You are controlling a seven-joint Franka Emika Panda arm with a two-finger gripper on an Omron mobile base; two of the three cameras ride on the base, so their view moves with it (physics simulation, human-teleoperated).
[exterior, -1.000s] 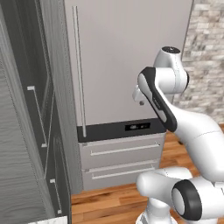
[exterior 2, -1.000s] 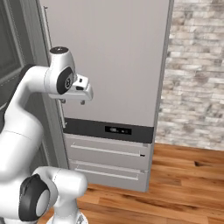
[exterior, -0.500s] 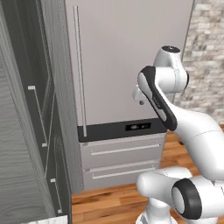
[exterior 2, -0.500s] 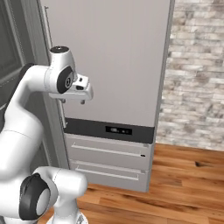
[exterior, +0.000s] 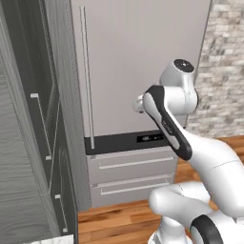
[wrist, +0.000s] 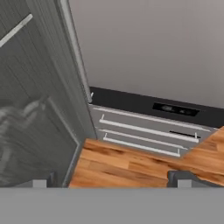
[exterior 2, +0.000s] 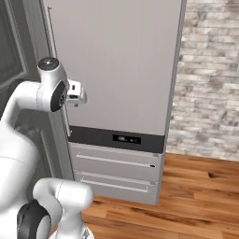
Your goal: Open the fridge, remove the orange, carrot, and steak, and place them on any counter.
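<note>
Before the shut fridge (exterior: 138,66), the raised arm holds its gripper (wrist: 111,178) apparently wide open, empty.

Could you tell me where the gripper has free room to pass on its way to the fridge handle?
The gripper hangs open in front of the closed fridge door, clear of it. The door face right of the handle is bare, so that side is free. Left of the handle it is tight: the dark cabinets stand right beside it.
</note>
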